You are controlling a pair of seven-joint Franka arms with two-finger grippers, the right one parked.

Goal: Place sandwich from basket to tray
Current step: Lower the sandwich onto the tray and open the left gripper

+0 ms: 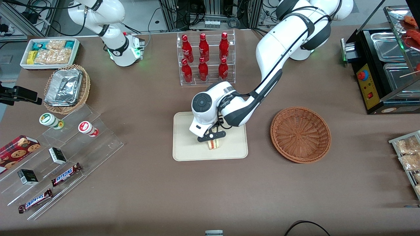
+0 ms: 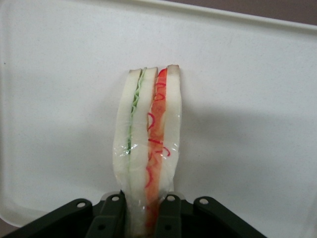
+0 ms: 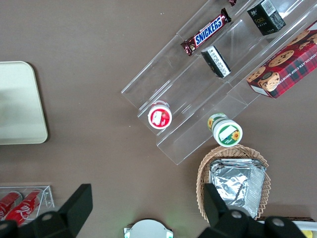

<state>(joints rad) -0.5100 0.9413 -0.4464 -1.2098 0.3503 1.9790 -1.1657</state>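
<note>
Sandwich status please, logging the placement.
Hand over tray, shut on sandwich. Sandwich upright, at tray surface. Basket empty. Nothing blocking.

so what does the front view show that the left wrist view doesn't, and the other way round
Only the front view shows the reddish-brown basket, with nothing in it, and the whole tray outline with the table around it.

Only the left wrist view shows the sandwich's layers up close: green filling between one pair of bread slices, orange-red between the next, and the fingers pressed against its outer slices.

Both show the gripper shut on the sandwich over the tray.
</note>
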